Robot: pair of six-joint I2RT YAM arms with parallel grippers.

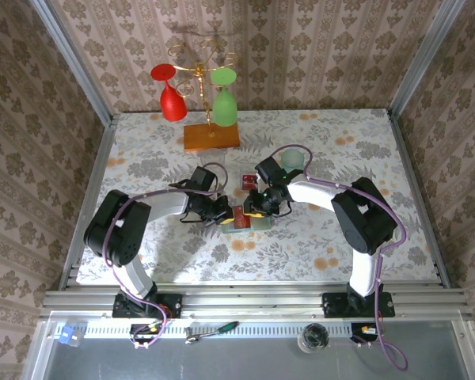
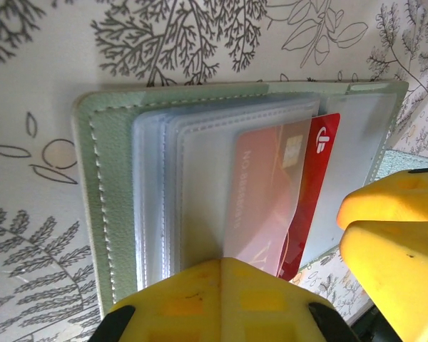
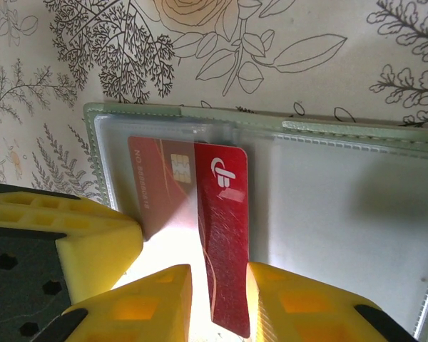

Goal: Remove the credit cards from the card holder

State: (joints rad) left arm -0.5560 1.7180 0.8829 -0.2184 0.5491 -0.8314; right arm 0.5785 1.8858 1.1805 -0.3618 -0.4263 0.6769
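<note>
Card holder lies open near the middle of the table, red card half out of a clear sleeve. Right gripper narrow, fingers either side of the card's free end, can't tell if gripping. Left gripper closed, tip on the holder.

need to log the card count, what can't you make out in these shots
- Any other cards behind the red card: left wrist, frosted sleeves of the card holder blur them.
- Red card's near end: left wrist, left gripper covers it.
- Whether the right gripper pinches it: right wrist, glare in the gap.
</note>
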